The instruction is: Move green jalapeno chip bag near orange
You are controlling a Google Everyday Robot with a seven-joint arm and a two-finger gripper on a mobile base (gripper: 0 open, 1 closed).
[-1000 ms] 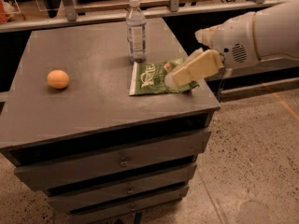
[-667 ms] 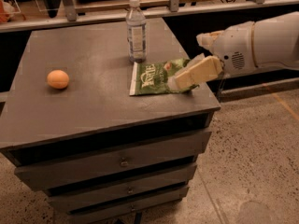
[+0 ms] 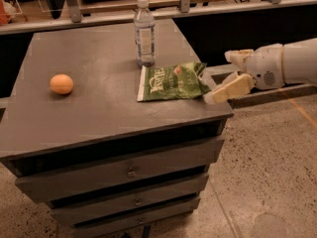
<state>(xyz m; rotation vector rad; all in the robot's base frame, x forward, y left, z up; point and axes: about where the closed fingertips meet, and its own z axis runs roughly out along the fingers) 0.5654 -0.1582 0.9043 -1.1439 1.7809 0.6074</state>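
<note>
green jalapeno chip bag (image 3: pixel 171 82): flat, frame centre, cabinet top (image 3: pixel 94 113) | orange (image 3: pixel 61 84): centre left, well apart | gripper (image 3: pixel 218 77): right of bag, jaws apart, empty | water bottle (image 3: pixel 144 31): upright behind bag

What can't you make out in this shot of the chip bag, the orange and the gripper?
All in the camera view:
- Gripper, off the cabinet's right edge beside the green jalapeno chip bag: too blurred to tell whether it touches the bag's corner.
- Arm: cut off by the right edge.
- Water bottle label: too small to read.
- Far side of the orange: hidden by the fruit itself.
</note>
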